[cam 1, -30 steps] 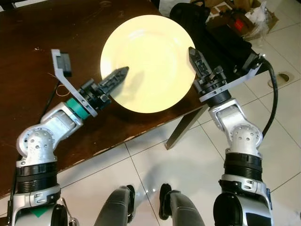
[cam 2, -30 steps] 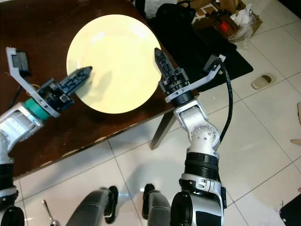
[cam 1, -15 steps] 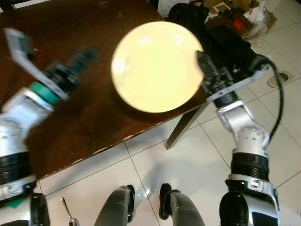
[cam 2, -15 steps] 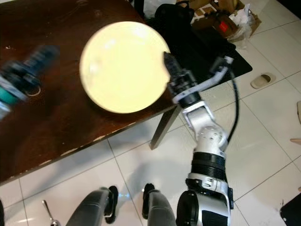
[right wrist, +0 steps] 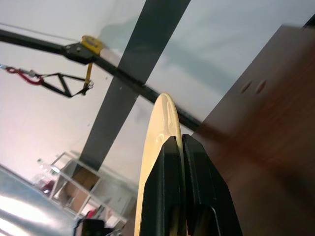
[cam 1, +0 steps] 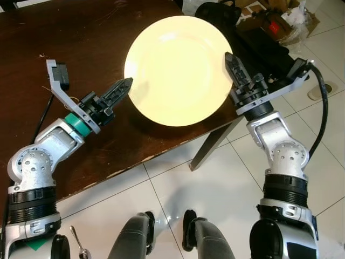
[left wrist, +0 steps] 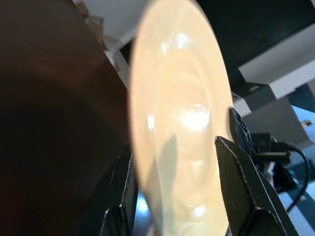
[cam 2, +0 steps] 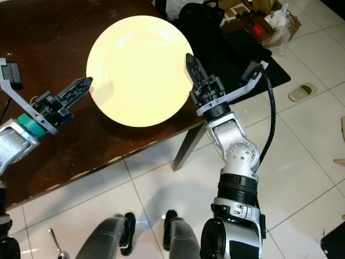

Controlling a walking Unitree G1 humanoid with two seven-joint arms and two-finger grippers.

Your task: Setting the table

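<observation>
- Left eye view: the left arm reaches forward and to the right from a bent elbow; the left gripper [cam 1: 119,89] lies low over the dark wooden counter [cam 1: 64,32], just beside the plate's left rim, fingers pointing right and far. From here I cannot tell how its jaws stand.
- Left eye view: the right arm rises from the near right, forearm angled up and to the left; the right gripper [cam 1: 233,63] sits at the right rim of the pale yellow plate [cam 1: 175,67].
- Left eye view: the plate is round, its face turned up toward the camera, over the counter's near right corner; whether it rests flat or is lifted cannot be told.
- Right eye view: the same layout; a black bag [cam 2: 215,32] lies on the floor [cam 2: 302,140] just beyond the plate, and a counter leg [cam 2: 186,145] drops below the corner. The robot's feet [cam 2: 148,229] stand near.
- Left wrist view: two black fingers [left wrist: 241,187] stand apart, the jaws spread, with the plate's rim between and beyond them; the plate shows obliquely, as a long ellipse.
- Right wrist view: the two fingers [right wrist: 170,191] press together on the plate's edge, the jaws clamped on the rim; the plate is seen edge-on as a thin blade running away from the gripper, the counter to one side.
</observation>
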